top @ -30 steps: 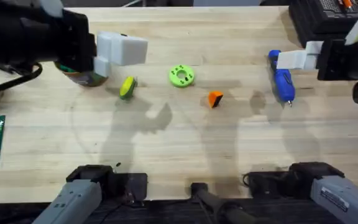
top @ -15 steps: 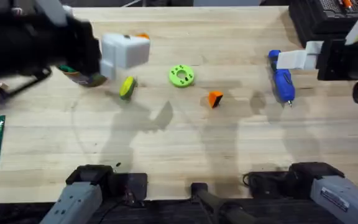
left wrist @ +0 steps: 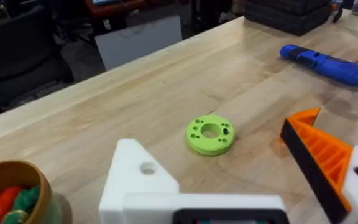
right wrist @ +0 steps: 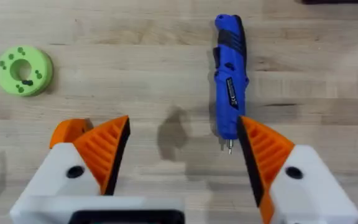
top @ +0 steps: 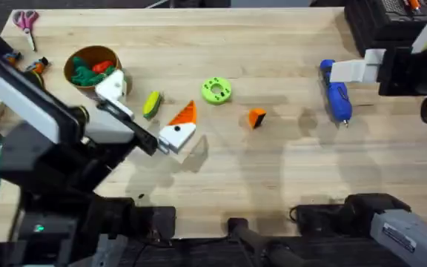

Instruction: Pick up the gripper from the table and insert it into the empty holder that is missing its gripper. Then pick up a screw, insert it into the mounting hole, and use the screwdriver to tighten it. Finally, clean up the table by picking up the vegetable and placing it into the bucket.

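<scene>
The left arm has swung down from the far left, and its pincer now sits low over the surface, just near-right of the bucket. It stands wide open and holds nothing. One white finger block carries an orange tip; the other, the holder, is bare, with an open mounting hole.

The right pincer has not moved. It hangs over the right side, open and empty, both orange pads in place, the screwdriver lying on the surface under it.

So nothing of the task looks done yet. The loose gripper lies on the wood right of the green disc, well apart from both pincers. I can't make out any screw. The vegetable rests on the surface just right of the bucket, which already holds green and orange toys. Fitting, screwing and clearing up all remain.
</scene>
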Available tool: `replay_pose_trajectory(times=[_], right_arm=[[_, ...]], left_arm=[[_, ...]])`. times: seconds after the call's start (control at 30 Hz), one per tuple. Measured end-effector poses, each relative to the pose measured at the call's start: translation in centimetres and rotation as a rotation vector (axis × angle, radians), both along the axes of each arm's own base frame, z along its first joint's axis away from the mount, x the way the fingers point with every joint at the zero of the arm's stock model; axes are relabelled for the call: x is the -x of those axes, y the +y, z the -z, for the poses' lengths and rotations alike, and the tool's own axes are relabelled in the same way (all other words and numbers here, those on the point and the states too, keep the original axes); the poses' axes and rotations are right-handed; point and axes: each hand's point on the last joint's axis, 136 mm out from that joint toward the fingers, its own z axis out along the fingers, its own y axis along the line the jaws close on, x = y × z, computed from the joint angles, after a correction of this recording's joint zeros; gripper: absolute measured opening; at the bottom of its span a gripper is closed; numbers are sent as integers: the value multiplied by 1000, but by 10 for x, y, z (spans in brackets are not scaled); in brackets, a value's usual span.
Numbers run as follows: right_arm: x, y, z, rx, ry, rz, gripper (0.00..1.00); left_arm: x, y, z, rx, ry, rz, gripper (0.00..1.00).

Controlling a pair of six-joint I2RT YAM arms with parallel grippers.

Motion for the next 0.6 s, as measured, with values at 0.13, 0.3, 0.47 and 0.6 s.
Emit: replay_pose_trajectory(times=[0.13, 0.3, 0.47, 0.6], right_arm=[[0, 0, 0, 0, 0, 0, 992], [0, 0, 0, 0, 0, 0, 992], [0, 0, 0, 0, 0, 0, 992], [0, 0, 0, 0, 0, 0, 992]], left_arm=[[2, 0, 24, 72, 33, -15, 985], [4, 1, 44, 155, 66, -28, 985], [7, -2, 33, 196, 18, -11, 985], [13, -9, 34, 211, 38, 42, 985]])
